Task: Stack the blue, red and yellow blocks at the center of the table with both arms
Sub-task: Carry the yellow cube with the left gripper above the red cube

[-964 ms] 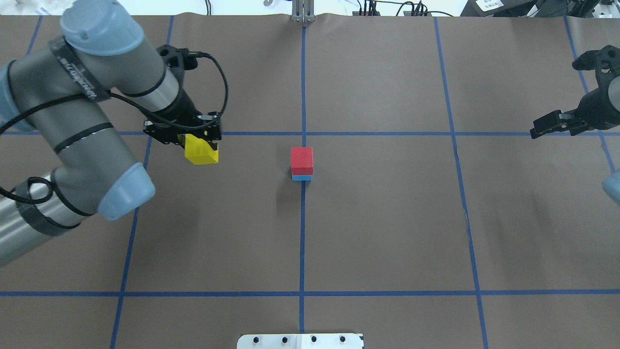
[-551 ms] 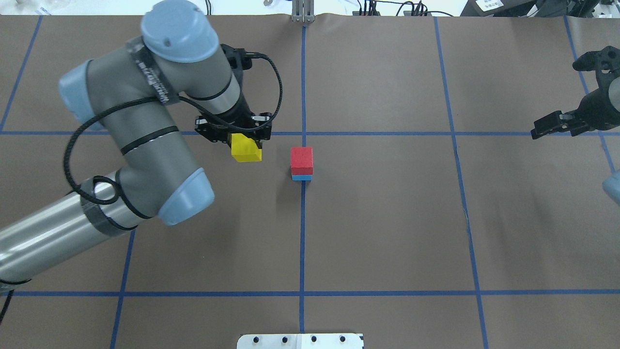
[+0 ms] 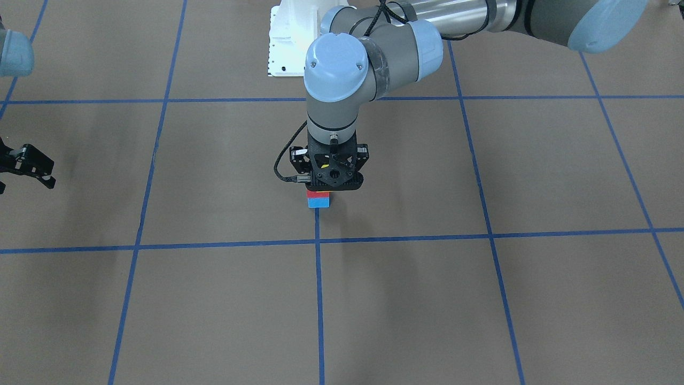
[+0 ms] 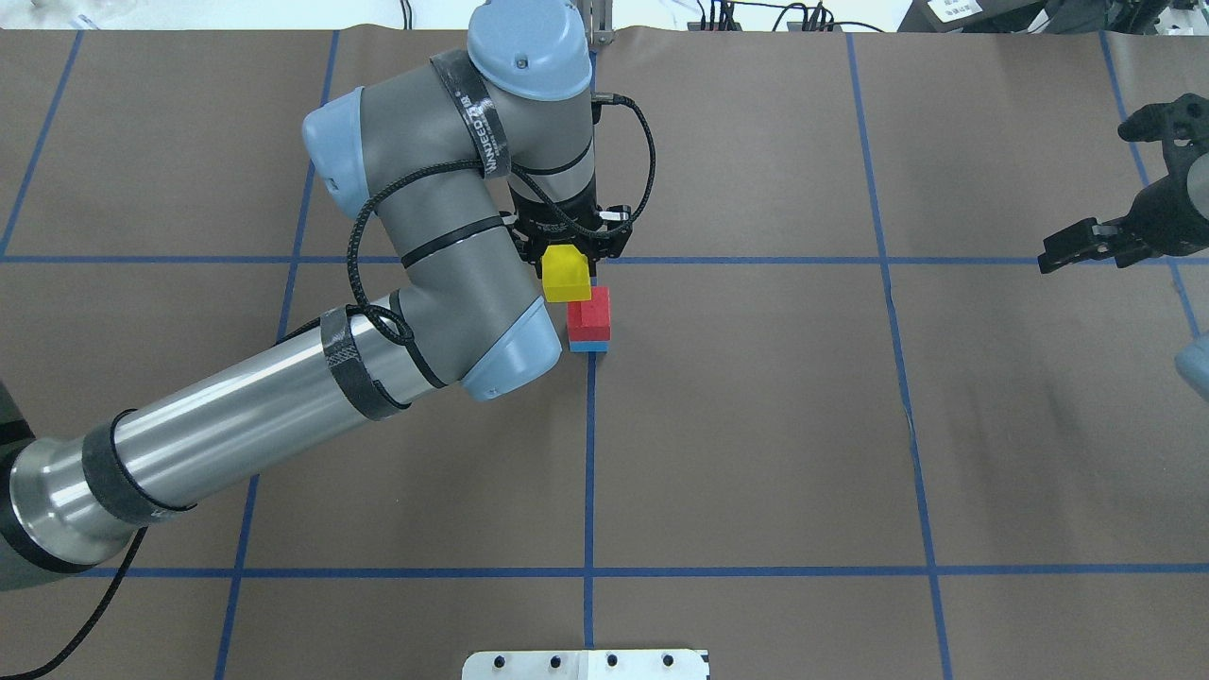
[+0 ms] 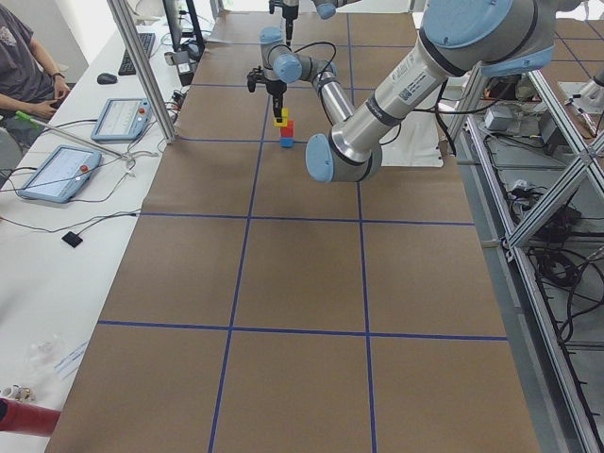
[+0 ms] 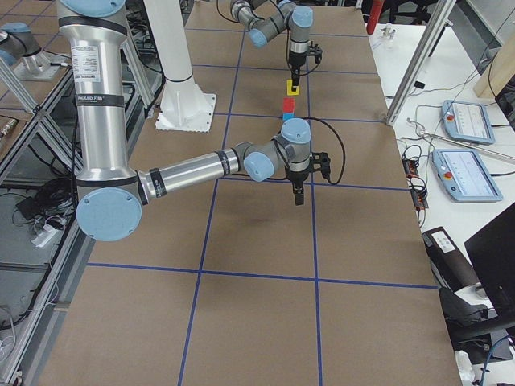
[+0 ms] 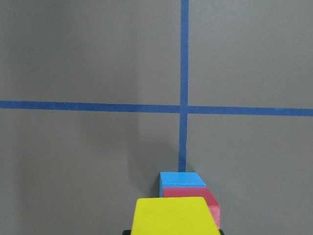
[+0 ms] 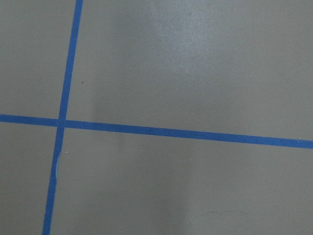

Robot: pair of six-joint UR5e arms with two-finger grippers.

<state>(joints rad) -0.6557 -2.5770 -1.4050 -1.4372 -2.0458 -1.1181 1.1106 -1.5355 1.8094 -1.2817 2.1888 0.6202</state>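
A red block sits on a blue block at the table's centre cross. My left gripper is shut on a yellow block and holds it in the air just above the stack, slightly off to one side. In the left wrist view the yellow block hangs in front of the red block and the blue block. In the front-facing view my left gripper hides most of the yellow block. My right gripper is open and empty, far off at the table's right side.
Blue tape lines divide the brown table into squares. A white base plate lies at the near edge. My left arm stretches across the left half of the table. Operator pendants lie on the side bench.
My left arm has swung right with the yellow block, from the left square to just above the red and blue stack. The right arm has not moved.
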